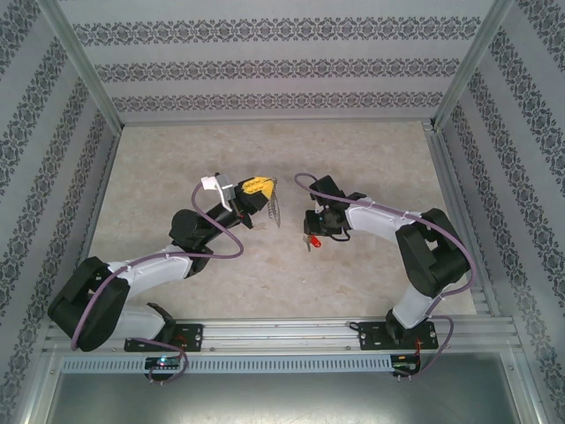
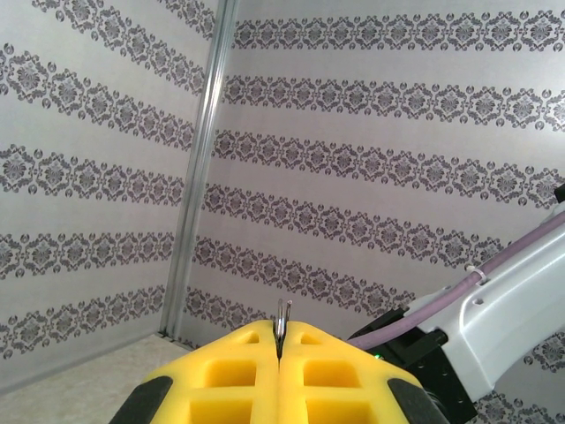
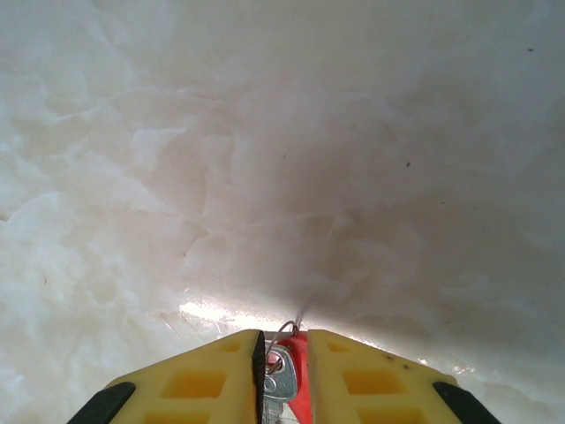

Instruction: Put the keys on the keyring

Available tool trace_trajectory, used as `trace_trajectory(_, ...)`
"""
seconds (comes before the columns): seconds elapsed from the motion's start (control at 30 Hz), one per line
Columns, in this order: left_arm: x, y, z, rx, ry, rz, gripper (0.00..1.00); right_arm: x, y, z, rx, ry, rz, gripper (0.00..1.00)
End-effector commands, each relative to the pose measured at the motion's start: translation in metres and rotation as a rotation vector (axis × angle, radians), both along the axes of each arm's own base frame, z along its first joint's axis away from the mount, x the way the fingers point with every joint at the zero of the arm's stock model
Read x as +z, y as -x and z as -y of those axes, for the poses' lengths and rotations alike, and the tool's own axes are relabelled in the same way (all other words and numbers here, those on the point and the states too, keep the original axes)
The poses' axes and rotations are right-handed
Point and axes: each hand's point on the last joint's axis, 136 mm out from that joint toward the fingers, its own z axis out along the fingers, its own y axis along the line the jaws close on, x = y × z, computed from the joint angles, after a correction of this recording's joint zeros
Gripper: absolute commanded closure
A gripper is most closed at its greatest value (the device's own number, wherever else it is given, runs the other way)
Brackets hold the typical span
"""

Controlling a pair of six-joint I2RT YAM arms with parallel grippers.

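Left hand: your left hand [image 1: 261, 187] is pressed together on the keyring [image 1: 275, 207]. In its wrist view the yellow fingers [image 2: 225, 371] meet on a thin metal edge.
Keyring: it is held off the desk [image 1: 265, 146] near the middle, hanging down from the fingertips.
Right hand: your right hand [image 1: 312, 232] is part open around the keys [image 1: 309, 240], with the silver key and red tag between its fingers [image 3: 371, 380].
Keys: they are on the desk's middle, just right of the keyring and apart from it.
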Motion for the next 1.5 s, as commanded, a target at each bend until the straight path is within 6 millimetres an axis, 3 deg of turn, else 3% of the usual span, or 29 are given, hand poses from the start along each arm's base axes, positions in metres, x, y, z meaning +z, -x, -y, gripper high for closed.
trace_trajectory(0.0, 0.024, 0.014, -0.002, -0.021, 0.055, 0.067, 1.00, -0.003, 0.001, -0.004, 0.000, 0.011, -0.010, 0.78)
trace_trajectory(0.47, 0.023, 0.015, -0.002, -0.024, 0.060, 0.067, 1.00, -0.008, -0.001, -0.007, 0.006, 0.021, -0.026, 0.80)
trace_trajectory(0.73, 0.023, 0.015, -0.002, -0.028, 0.062, 0.065, 1.00, 0.006, -0.001, -0.013, 0.024, 0.031, 0.012, 0.75)
trace_trajectory(1.03, 0.024, 0.016, -0.002, -0.028, 0.064, 0.067, 1.00, -0.008, 0.001, -0.008, 0.029, 0.094, -0.015, 0.76)
trace_trajectory(1.47, 0.027, 0.018, -0.002, -0.031, 0.068, 0.073, 1.00, -0.010, 0.001, -0.003, 0.033, 0.134, -0.014, 0.82)
